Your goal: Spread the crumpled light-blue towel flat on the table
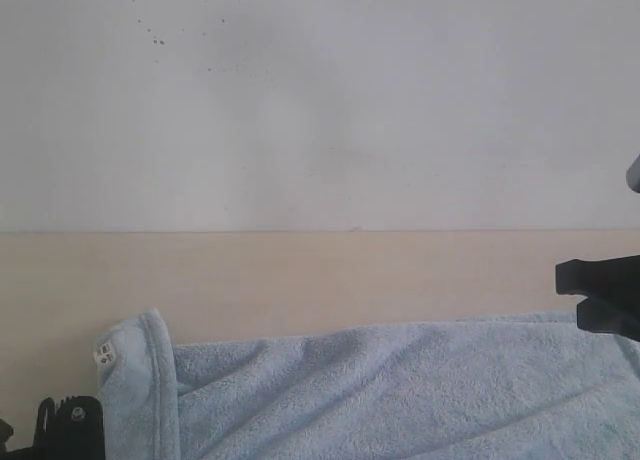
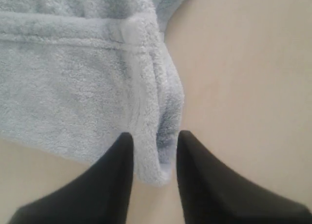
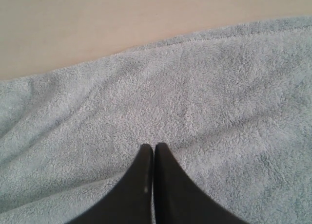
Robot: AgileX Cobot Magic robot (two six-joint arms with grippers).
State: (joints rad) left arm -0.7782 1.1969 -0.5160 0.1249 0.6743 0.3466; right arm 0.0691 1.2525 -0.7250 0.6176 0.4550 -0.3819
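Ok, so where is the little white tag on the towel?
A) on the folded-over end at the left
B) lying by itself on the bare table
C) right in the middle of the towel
A: in the exterior view the tag sits on the folded-over left end of the towel, not in the middle or off on its own.
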